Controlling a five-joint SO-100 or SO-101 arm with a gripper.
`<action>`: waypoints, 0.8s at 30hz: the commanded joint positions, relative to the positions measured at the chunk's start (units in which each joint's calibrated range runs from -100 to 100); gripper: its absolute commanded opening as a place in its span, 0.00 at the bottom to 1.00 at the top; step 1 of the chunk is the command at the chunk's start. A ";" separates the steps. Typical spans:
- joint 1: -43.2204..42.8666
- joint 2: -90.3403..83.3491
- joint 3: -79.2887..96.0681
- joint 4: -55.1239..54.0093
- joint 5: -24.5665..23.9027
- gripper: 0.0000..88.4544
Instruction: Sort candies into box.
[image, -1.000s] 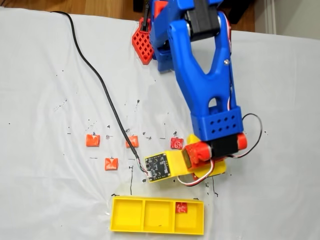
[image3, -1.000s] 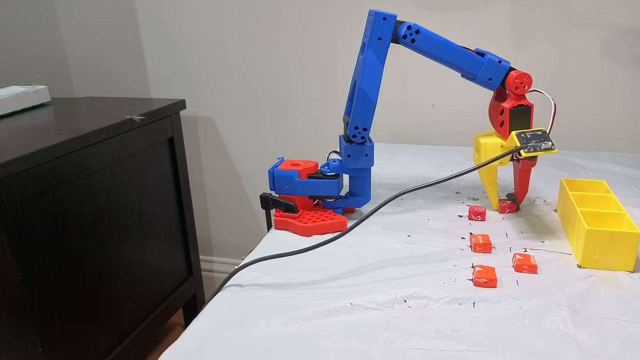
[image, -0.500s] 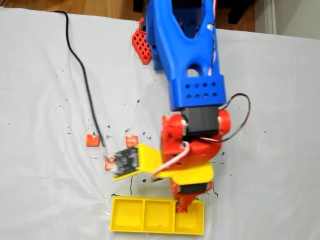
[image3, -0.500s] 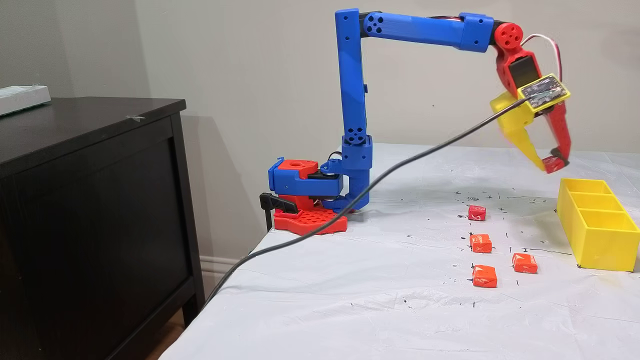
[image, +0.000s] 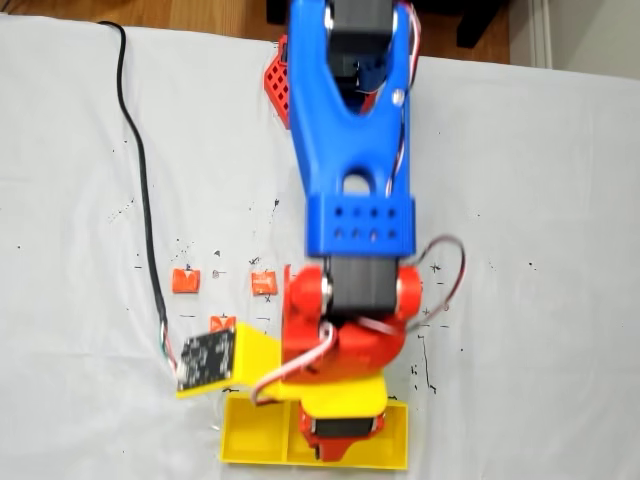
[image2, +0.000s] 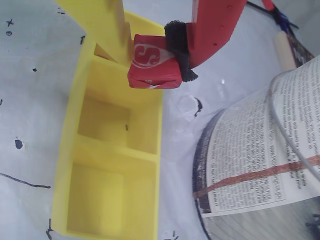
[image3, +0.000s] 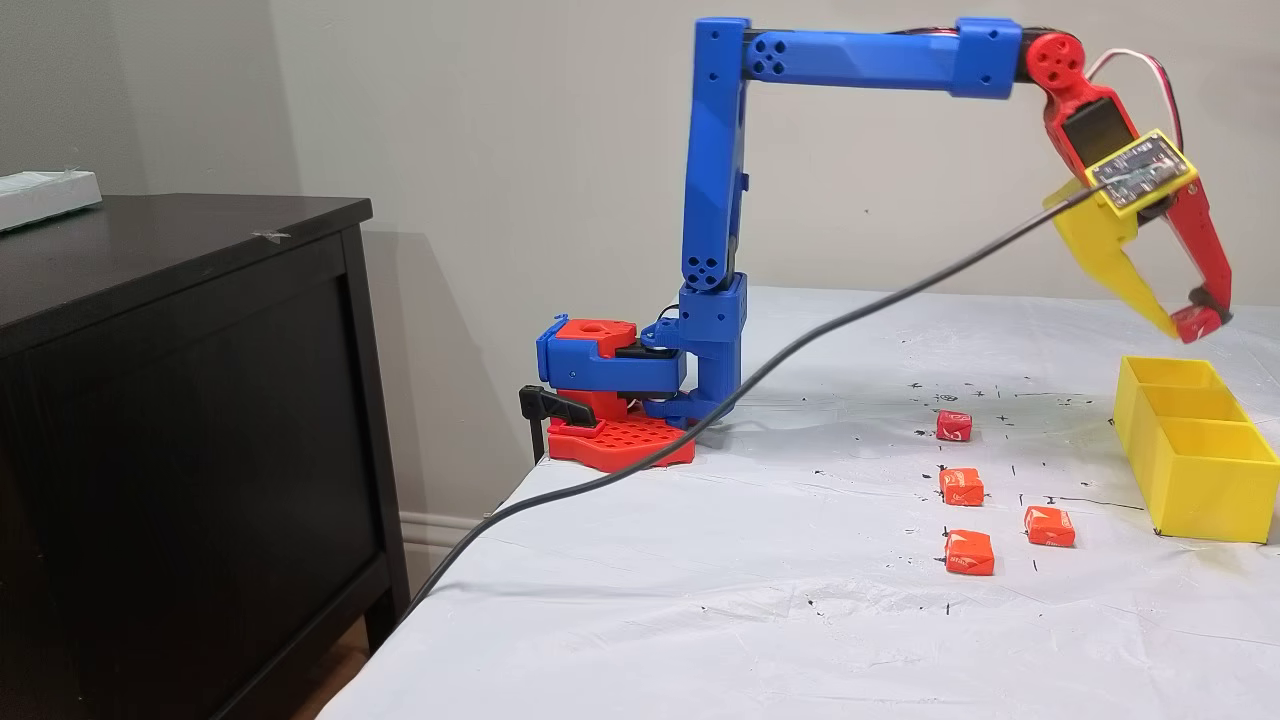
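Arm stretched over the box, seen from above

The blue arm (image: 350, 150) ran from 12 o'clock down to 6 o'clock across the white cloth (image: 80, 180), and its red wrist (image: 345, 330) covered the middle and right of the yellow box (image: 255, 458) at the 6 o'clock edge. A yellow bracket with a circuit board (image: 205, 358) stuck out toward 8 o'clock, a black cable (image: 140, 200) running up from it to 11 o'clock. Three orange candies (image: 184, 281) lay at 8 o'clock of centre, the lowest just beside the bracket.
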 joint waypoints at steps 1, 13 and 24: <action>0.65 4.59 -15.75 8.22 1.07 0.00; 0.29 7.31 -18.57 11.90 1.51 0.00; 0.29 9.09 -19.84 12.72 1.27 0.16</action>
